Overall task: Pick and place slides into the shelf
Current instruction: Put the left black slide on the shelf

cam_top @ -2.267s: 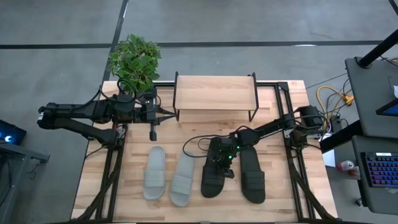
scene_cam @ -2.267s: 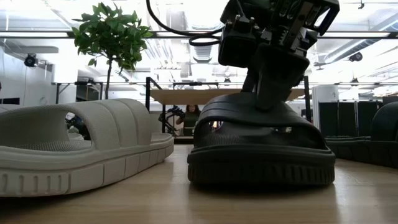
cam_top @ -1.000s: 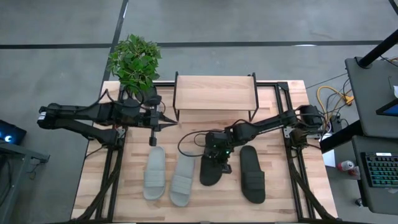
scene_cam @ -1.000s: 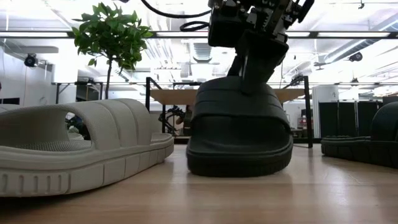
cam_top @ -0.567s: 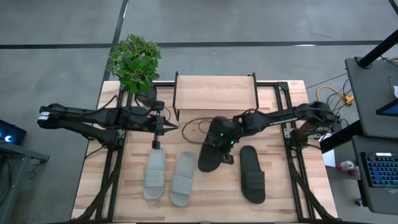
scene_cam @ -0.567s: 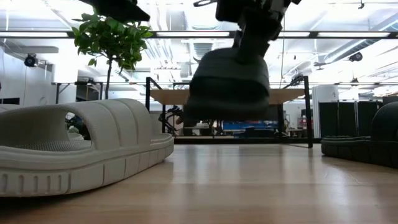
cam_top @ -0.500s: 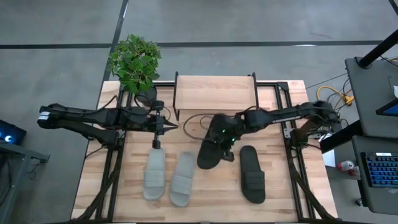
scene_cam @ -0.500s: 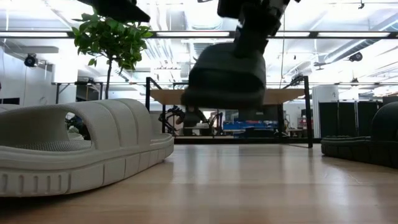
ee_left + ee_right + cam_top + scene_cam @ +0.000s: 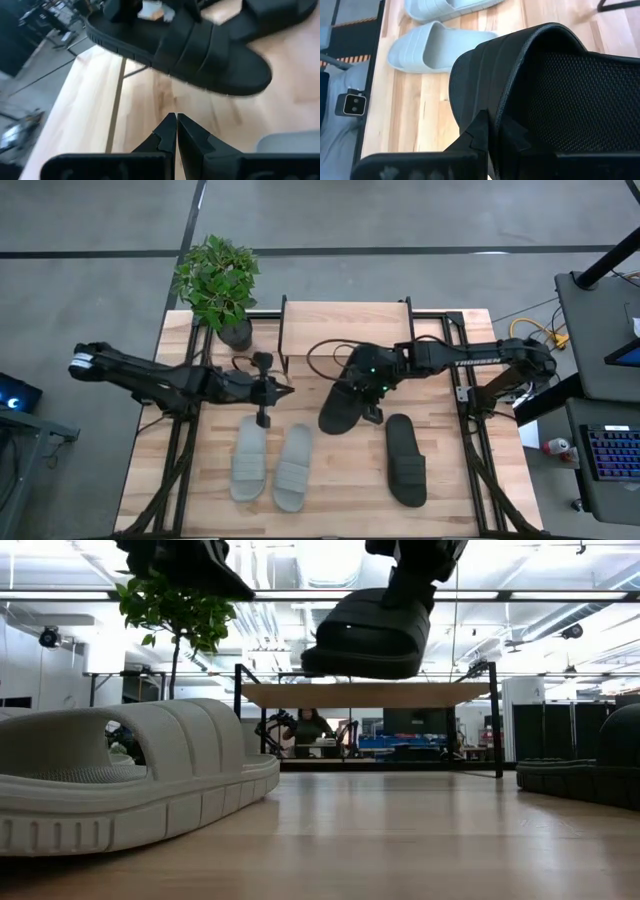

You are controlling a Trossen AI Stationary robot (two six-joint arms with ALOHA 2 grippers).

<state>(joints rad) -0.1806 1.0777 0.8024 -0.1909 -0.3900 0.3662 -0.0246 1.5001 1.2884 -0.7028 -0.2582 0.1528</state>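
right gripper (image 9: 372, 393): jaws clamped on black slide's (image 9: 345, 406) strap, lifted off surface (image 9: 450, 480) before shelf (image 9: 345, 330) | left gripper (image 9: 264, 390): jaws closed, nothing held, above grey slides (image 9: 271, 465)

One black slide (image 9: 343, 406) is lifted off the worktop, tilted, just in front of the shelf (image 9: 346, 330). 2nd black slide (image 9: 405, 459) lies flat at right; grey-white pair (image 9: 272, 465) side by side at left.

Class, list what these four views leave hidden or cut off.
- Low view: the right gripper above the lifted black slide sandal, cut off by the picture's edge.
- Low view: the second black slide sandal, cut off.
- High view: the small wooden-topped shelf hides whatever is beneath its plank.
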